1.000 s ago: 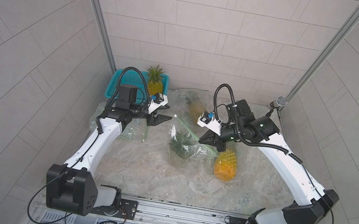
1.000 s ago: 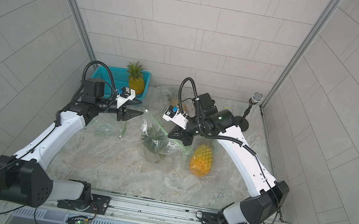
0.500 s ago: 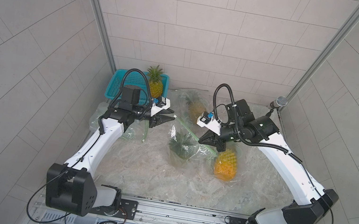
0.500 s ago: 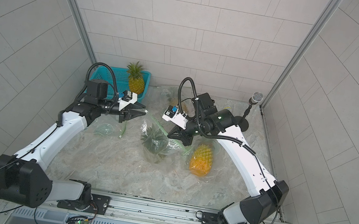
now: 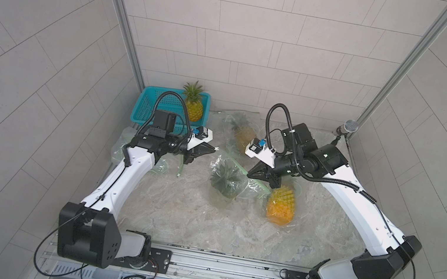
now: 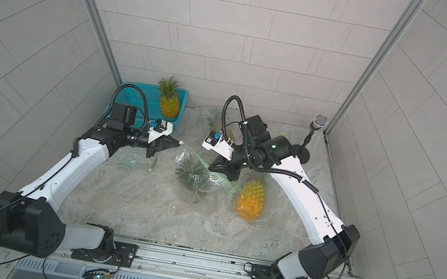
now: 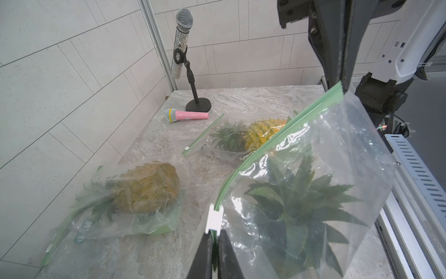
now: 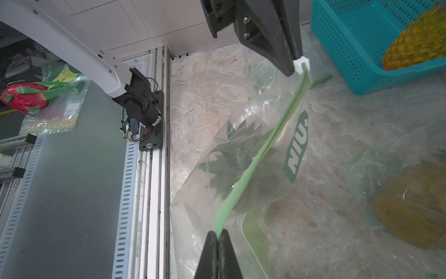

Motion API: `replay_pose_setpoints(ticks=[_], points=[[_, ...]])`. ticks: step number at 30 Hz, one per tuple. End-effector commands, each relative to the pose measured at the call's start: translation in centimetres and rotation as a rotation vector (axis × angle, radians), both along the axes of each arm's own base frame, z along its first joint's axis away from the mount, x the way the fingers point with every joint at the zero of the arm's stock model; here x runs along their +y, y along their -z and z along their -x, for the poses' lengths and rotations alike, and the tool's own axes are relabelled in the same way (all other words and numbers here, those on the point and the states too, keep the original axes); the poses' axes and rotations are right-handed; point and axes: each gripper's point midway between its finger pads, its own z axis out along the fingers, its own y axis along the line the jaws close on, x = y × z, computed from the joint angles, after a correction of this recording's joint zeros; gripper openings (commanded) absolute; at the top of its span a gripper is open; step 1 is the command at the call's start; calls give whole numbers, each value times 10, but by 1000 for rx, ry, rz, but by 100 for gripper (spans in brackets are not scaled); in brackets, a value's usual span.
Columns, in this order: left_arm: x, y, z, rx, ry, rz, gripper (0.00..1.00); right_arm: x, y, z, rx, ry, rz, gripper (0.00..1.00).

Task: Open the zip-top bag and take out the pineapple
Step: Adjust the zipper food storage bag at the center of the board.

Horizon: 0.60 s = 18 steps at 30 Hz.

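Bright, even, diffuse light from overhead in both top views; shadows on the worktop (image 5: 186, 220) are faint and soft-edged. Both top views are sharp throughout, and the wall tiles (image 5: 24, 80) show seams running straight toward the frame edges. In the left wrist view the zip-top bag (image 7: 337, 135) carries white glare streaks along its creases, and the film hazes the pineapple (image 7: 301, 200) leaves behind it. The left gripper (image 7: 215, 235) at that frame's edge is dark and out of focus; the background stays crisp. In the right wrist view the right gripper (image 8: 218, 238) is equally dark and blurred, with mild sheen on the bag film.
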Motion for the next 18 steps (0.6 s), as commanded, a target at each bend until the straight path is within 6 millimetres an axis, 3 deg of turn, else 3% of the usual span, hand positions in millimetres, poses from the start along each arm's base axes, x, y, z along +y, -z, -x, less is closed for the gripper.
replay_pose_setpoints(ticks=[1,4,7,9,14,18], points=[[-2,-15,7,-46,21,7,0,4,-17,0,-41,-13,-41,0],[-3,-24,12,-51,12,12,0,4,-17,-6,-50,13,-37,1],[-5,-36,19,-40,-3,27,0,4,-20,-16,-77,58,-31,14],[-5,-43,21,-17,-20,39,0,3,-22,-21,-96,81,-26,18],[-8,-52,30,56,-56,50,0,1,-31,-31,-139,124,-19,42],[-9,-59,33,122,-96,63,0,7,-39,-29,-131,101,-48,49]])
